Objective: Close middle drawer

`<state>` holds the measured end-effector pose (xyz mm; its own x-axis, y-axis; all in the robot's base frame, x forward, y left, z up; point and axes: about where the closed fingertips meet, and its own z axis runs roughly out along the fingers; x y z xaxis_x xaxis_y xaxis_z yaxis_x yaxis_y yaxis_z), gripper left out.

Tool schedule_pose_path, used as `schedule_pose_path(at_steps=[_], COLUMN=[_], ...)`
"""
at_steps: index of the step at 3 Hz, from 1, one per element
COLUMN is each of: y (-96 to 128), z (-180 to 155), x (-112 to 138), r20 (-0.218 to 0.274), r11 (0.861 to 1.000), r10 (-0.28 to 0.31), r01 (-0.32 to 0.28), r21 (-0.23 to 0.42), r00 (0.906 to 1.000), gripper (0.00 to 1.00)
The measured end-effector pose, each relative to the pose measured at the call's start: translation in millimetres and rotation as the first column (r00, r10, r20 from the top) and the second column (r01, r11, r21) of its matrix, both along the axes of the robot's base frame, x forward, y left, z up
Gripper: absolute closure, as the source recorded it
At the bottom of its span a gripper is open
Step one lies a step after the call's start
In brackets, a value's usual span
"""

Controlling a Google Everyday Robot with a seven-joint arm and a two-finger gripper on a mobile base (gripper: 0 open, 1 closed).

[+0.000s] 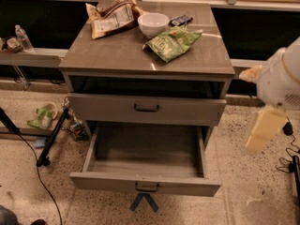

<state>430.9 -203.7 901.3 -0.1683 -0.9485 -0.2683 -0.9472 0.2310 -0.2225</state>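
Camera view, middle drawer (112, 182) pulled out, pincer (262, 131) at right (partly cut off, cannot tell its state)

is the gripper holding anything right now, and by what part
Nothing visibly held: the gripper hangs beside the cabinet, clear of the open middle drawer and its handle.

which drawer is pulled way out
The middle drawer, the lower of the two visible fronts: its bare interior is exposed, while the taller-fronted drawer above sits nearly in. The gripper hangs off to the right of the cabinet, touching neither.
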Motion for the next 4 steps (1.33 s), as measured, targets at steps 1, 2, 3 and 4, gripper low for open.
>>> schedule_pose_path(at_steps=[1,2,3,4], y=[14.7,43.2,63.6,63.8], z=[-68.3,-157.4,-218.5,-211.3], x=[-6.7,-15.0,-14.9,-11.9], r20=[0.001,0.013,0.033,0.046], r11=[0.998,0.993,0.996,0.996], r10=[0.052,0.117,0.083,0.084], r01=[-0.052,-0.117,-0.084,-0.084], r21=[0.022,0.013,0.006,0.009], r00=[0.9986,0.9931,0.996,0.9954], gripper=[0.0,0.0,0.0,0.0])
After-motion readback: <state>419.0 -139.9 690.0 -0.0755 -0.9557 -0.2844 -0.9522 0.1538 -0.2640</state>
